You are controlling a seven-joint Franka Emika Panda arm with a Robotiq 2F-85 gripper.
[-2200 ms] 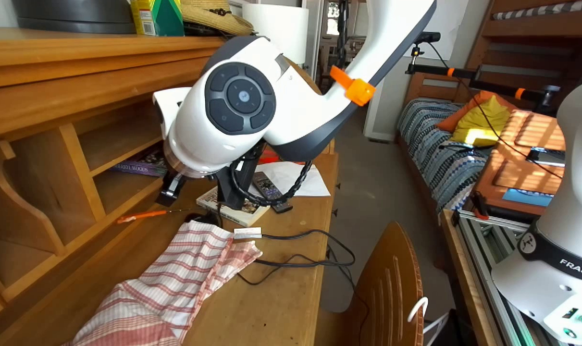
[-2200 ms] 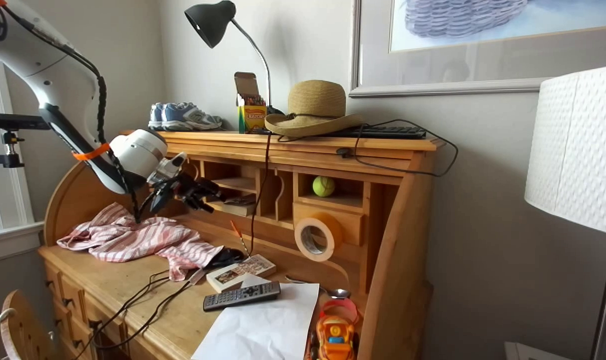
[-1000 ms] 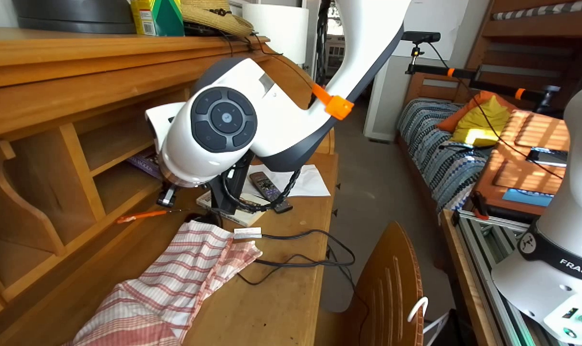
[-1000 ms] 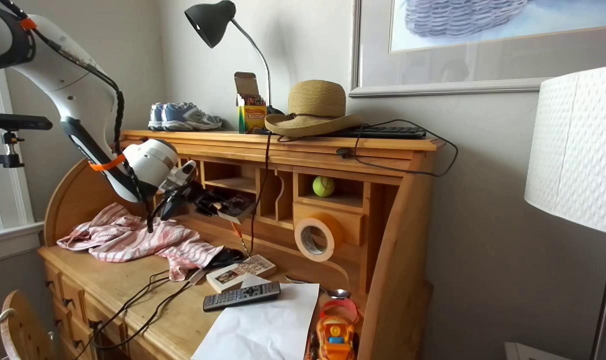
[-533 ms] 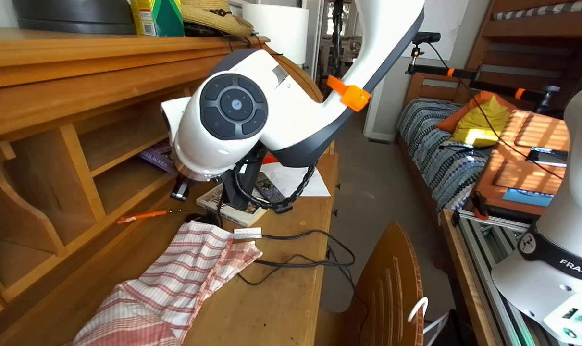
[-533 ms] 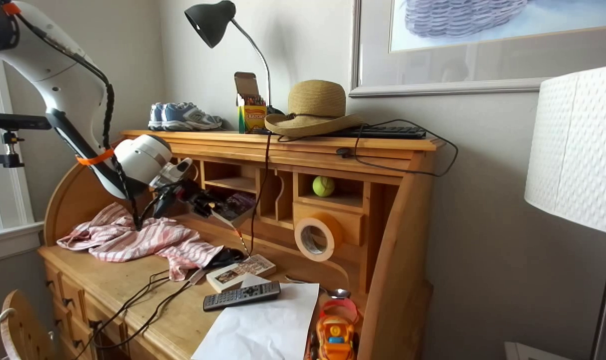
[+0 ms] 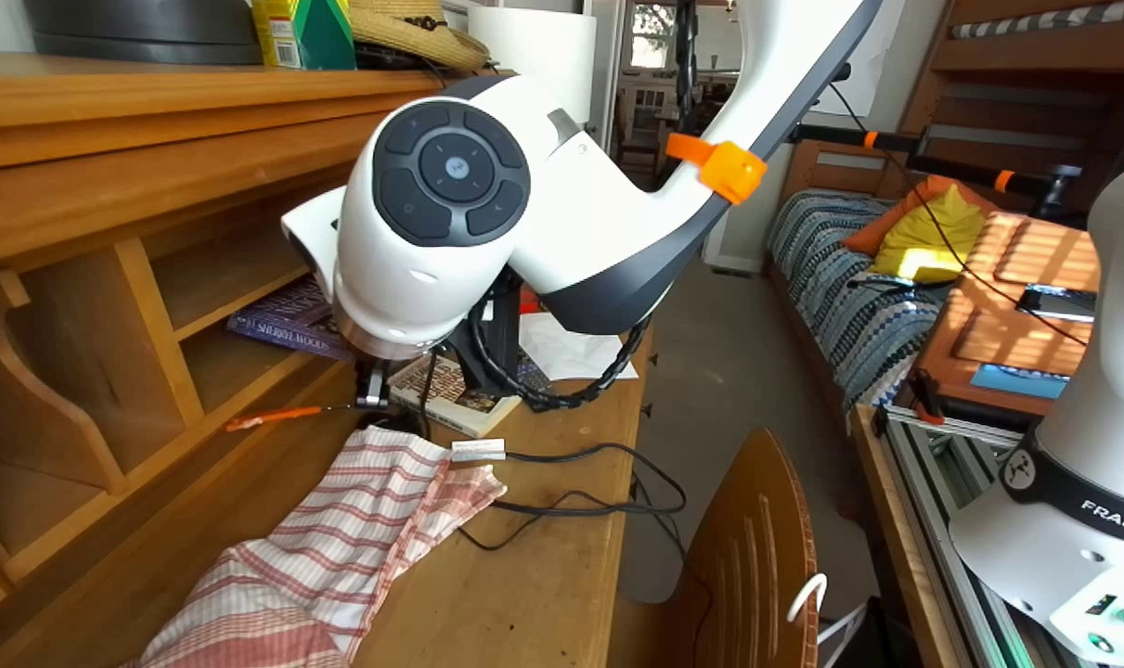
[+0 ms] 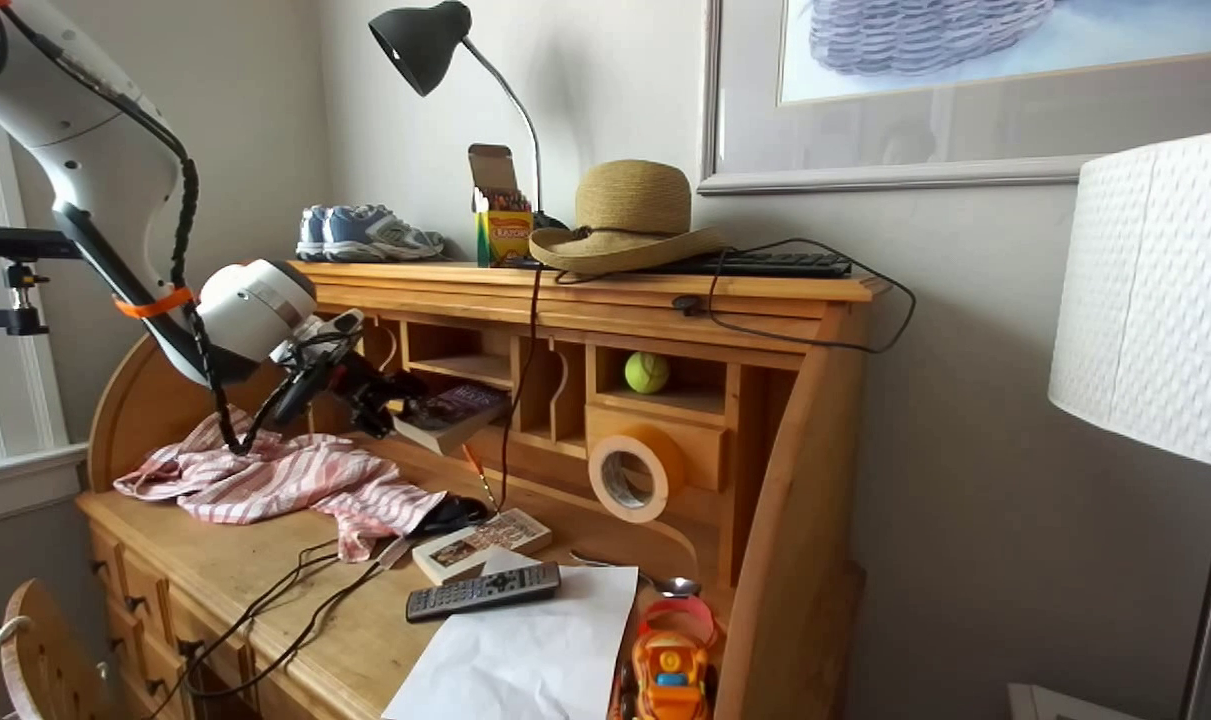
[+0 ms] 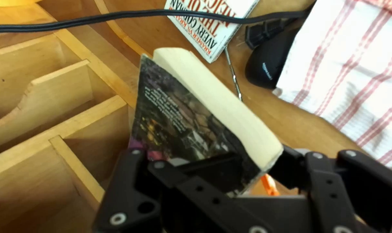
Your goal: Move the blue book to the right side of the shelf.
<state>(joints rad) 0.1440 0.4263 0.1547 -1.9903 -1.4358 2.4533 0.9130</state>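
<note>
The blue book (image 8: pixel 455 412) sits tilted between the black fingers of my gripper (image 9: pixel 251 161), which is shut on one corner of it. Its purple spine (image 7: pixel 288 325) faces out in an exterior view. In the wrist view the dark back cover and cream page edges of the book (image 9: pixel 215 100) show in front of the cubbyholes, over the desk. The wooden shelf (image 8: pixel 700 452) runs along the back of the desk, and its right part has a cubby above a drawer. From an exterior view the arm hides most of the gripper (image 7: pixel 373 385).
A black cord (image 8: pixel 534 330) hangs down in front of the shelf's middle and crosses the wrist view. A tennis ball (image 8: pixel 647 373) occupies the right cubby; a tape roll (image 8: pixel 620 475) stands below it. A paperback (image 8: pixel 482 546), remote (image 8: pixel 483 592) and striped cloth (image 8: pixel 285 475) lie on the desk.
The fingers have closed on the book. It has come outward from its lower cubby, tilting and turning as my arm drew back from the shelf.
</note>
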